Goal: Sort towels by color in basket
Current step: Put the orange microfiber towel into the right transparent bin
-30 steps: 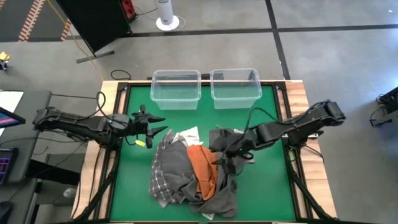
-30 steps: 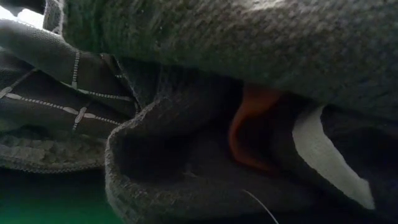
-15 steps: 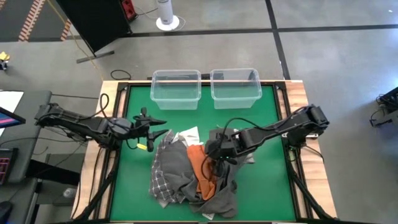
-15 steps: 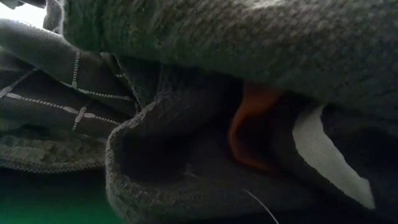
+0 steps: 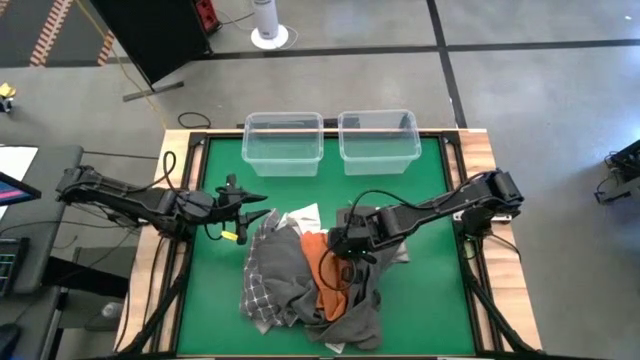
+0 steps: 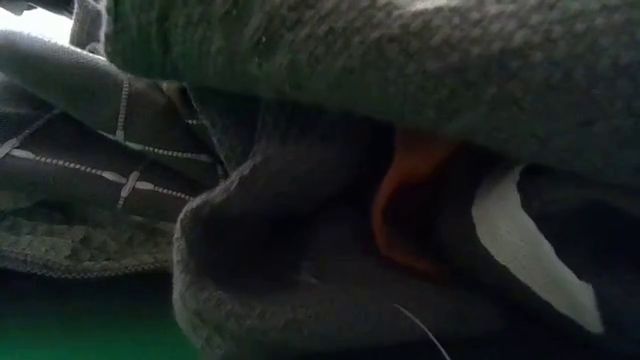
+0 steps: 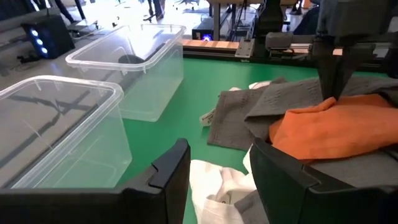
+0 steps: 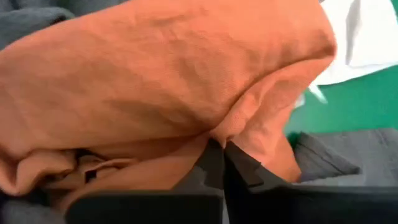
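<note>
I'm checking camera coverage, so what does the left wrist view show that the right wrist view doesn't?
Only the left wrist view shows the two clear bins, the left gripper standing open, the right arm reaching down into the pile, and the room behind. Only the right wrist view shows up close the right gripper shut on a fold of the orange towel. Both show that towel, grey towels, a white towel and the green table.

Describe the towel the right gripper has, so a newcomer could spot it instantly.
On the green table, in front of the two clear bins, lies a heap of towels. The right gripper is shut on the orange towel at the heap's middle. It is the only bright one; its neighbours are grey, white or checked.
</note>
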`<state>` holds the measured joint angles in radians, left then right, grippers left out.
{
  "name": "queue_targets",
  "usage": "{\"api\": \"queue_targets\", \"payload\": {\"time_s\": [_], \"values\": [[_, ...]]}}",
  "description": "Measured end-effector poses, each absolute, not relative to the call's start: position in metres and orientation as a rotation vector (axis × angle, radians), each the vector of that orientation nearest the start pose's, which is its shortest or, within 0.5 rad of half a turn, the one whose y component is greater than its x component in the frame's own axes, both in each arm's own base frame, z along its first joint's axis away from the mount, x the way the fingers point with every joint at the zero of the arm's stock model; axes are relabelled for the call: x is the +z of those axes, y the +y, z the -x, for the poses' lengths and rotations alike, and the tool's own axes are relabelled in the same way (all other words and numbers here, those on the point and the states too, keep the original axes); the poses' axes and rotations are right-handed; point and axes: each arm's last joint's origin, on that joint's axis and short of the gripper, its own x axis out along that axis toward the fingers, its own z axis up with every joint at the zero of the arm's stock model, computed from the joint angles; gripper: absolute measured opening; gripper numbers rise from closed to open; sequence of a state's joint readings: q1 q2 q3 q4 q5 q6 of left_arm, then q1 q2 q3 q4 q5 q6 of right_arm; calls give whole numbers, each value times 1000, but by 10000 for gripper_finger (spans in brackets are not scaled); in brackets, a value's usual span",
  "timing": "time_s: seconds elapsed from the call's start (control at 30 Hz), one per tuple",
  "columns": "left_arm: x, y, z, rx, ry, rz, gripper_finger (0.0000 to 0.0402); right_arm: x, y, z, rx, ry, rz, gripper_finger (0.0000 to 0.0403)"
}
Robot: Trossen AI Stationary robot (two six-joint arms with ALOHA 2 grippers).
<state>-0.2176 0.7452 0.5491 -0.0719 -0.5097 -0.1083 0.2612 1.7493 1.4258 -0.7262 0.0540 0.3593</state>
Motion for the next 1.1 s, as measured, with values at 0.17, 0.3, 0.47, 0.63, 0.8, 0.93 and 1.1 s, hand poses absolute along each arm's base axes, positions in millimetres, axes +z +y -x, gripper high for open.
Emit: {"api": "queue_targets", "payload": {"time_s": [0.17, 0.3, 0.47, 0.63, 0.8, 0.93, 1.1], "values": [[269, -22, -167, 303, 235, 12, 160, 273, 84, -349, -1, 1015, -164, 22], [269, -22, -167, 301, 237, -3, 160, 292, 76, -341, 11, 960, -152, 14], [269, -22, -167, 302, 236, -4, 160, 324, 60, -323, -9, 851, -135, 14], [270, -22, -167, 301, 224, 0, 160, 364, 43, -298, 2, 685, -104, 14], [271, -22, -167, 302, 217, 2, 160, 406, 31, -271, 17, 445, -33, 14], [274, -23, -168, 298, 189, -17, 160, 434, 21, -253, 7, 256, 47, 14], [281, -23, -169, 293, 133, -53, 160, 459, 7, -242, -46, 55, 125, 14]]}}
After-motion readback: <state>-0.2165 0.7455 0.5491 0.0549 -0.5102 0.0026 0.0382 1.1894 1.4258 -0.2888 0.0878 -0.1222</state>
